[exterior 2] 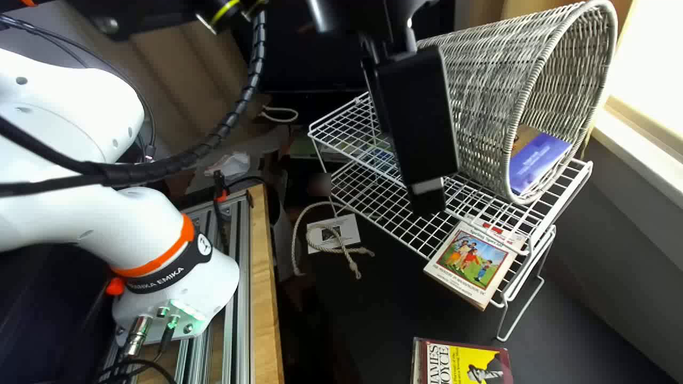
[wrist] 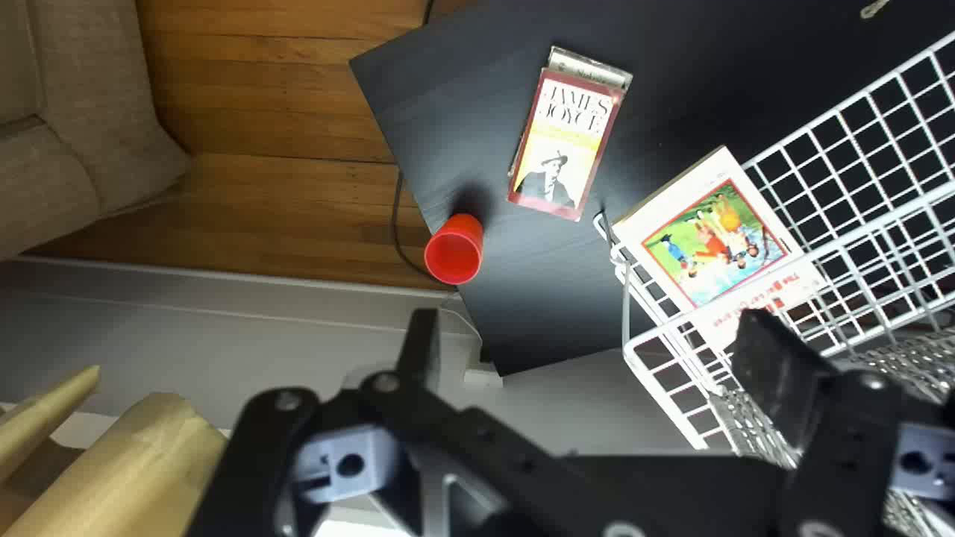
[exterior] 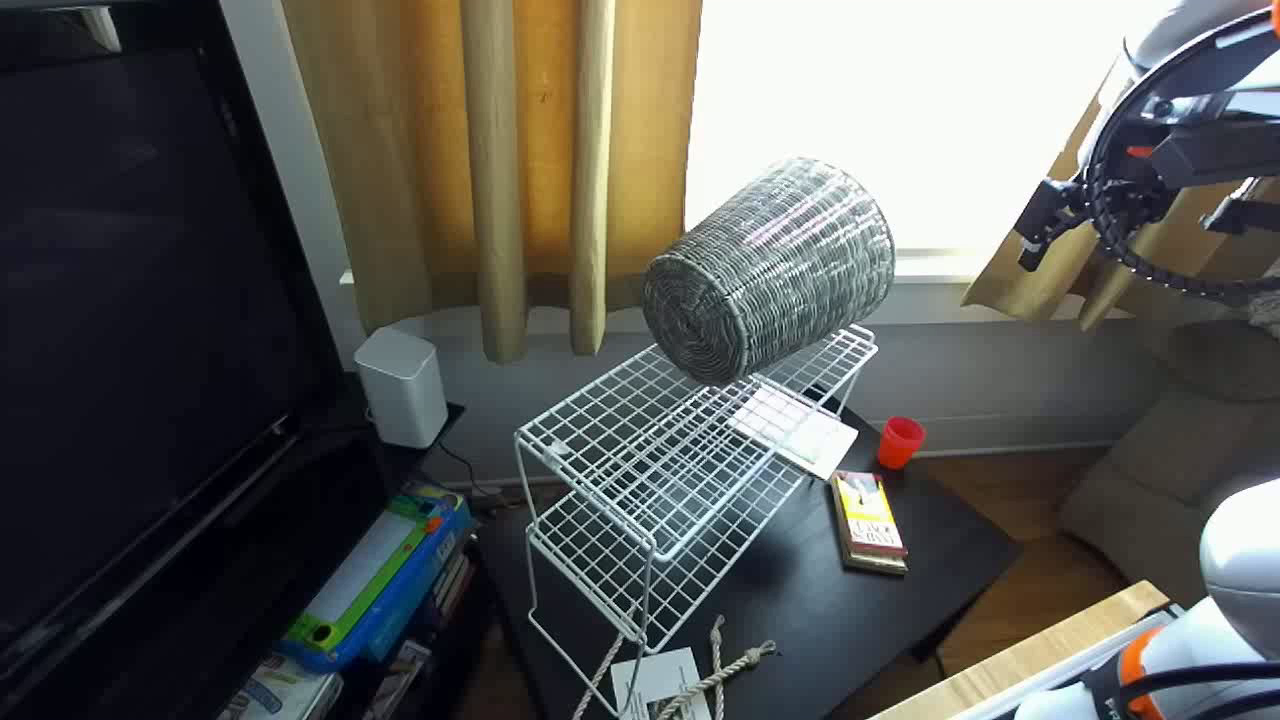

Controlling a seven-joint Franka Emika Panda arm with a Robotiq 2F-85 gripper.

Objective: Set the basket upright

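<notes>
The basket (exterior: 770, 270) is grey, woven and slightly tapered. It lies on its side on the top shelf of the white wire rack (exterior: 600, 440). In an exterior view its round base faces the camera; in an exterior view its open mouth shows beside the window, and the basket (exterior 2: 480, 80) holds a blue-purple book (exterior 2: 536, 160). In the wrist view only a strip of the basket (wrist: 753, 429) shows, beside one finger. My gripper (wrist: 589, 335) is open with nothing between its fingers. It hangs near the basket's mouth end, and in an exterior view the gripper (exterior: 1125, 240) appears apart from it.
A picture-cover book (exterior 2: 472, 261) lies on the rack's lower shelf. Books (wrist: 563, 142) and a red cup (wrist: 455, 250) stand on the black table (wrist: 418, 127). Rope (exterior: 720, 680) lies near the rack. Window and curtains (exterior: 540, 150) are behind; a television (exterior: 150, 300) stands beside.
</notes>
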